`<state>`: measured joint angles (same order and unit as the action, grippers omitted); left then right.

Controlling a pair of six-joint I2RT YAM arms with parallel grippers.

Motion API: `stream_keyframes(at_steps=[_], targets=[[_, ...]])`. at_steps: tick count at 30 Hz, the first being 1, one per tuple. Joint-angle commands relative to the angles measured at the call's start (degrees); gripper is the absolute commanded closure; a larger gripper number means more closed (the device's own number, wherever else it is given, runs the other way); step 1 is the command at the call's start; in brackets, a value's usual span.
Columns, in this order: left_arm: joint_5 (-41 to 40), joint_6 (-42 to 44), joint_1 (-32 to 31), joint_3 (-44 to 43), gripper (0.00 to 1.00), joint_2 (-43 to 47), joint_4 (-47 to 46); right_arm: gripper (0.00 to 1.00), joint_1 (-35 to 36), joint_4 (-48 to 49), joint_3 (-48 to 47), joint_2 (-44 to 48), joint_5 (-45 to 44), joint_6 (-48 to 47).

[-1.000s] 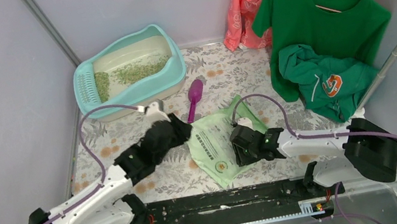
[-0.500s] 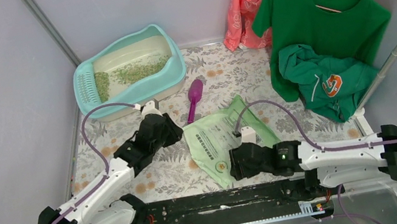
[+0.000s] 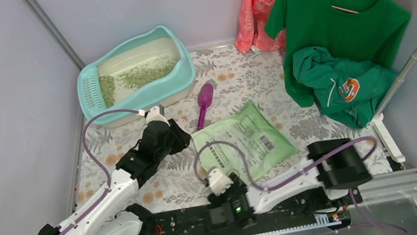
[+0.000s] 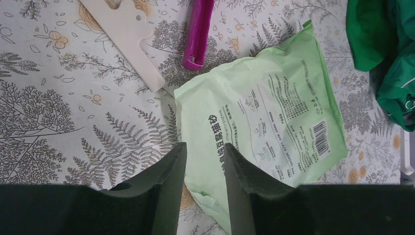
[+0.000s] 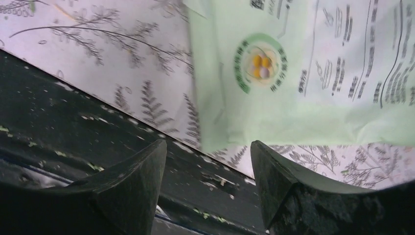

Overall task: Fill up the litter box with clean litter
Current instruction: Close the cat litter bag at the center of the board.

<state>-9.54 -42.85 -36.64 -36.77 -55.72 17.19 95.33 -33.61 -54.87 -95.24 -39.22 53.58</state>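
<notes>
Grey walls close in a fern-printed tabletop (image 3: 251, 77); the arms are mounted along its near edge.

1. Task items. The litter box (image 3: 186, 64) stands at the far left corner. Its long axis runs across the tabletop, with the slotted grate (image 3: 93, 92) at the left end. The clean litter (image 3: 143, 74) lies inside, a thin band from the grate end along most of the basin's length. Much of the cream basin is bare.

2. Tools. The left tool (image 4: 203, 171) has its fingers apart with a narrow gap and nothing between them. The right tool (image 5: 208, 166) has its fingers spread wide, also empty, and hangs over the black rail (image 5: 73, 112) at the near edge.

3. Governing relation. The box lies beyond and slightly left of the left tool, and well apart from the right tool, so the left arm is the nearer. A light green bag (image 3: 249, 139) lies flat between the arms, right of the left tool and just beyond the right one. A purple scoop (image 3: 205, 100) lies between bag and box.

4. View comparison. Only the top view shows the box and its litter. The left wrist view shows the bag's print and barcode. The right wrist view shows the bag's near edge and round printed logo.

5. Assessment. Filling appears incomplete.
</notes>
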Motion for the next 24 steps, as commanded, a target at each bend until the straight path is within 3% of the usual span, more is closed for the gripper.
stream_keyframes(at_steps=[1,15,24], targets=[[0.17,0.77,0.51,0.15,0.59,2.04,-1.18,0.28,2.93,-17.04,-10.17,-11.79,-13.07,-1.57],[1.21,0.58,0.65,0.35,0.59,2.83,-1.58,0.18,2.51,-13.84,-7.60,-13.83,-12.76,-5.36],[1.50,0.83,0.65,0.27,0.59,2.77,-1.67,0.28,-4.81,-10.43,-3.94,-13.77,-9.97,-2.32]])
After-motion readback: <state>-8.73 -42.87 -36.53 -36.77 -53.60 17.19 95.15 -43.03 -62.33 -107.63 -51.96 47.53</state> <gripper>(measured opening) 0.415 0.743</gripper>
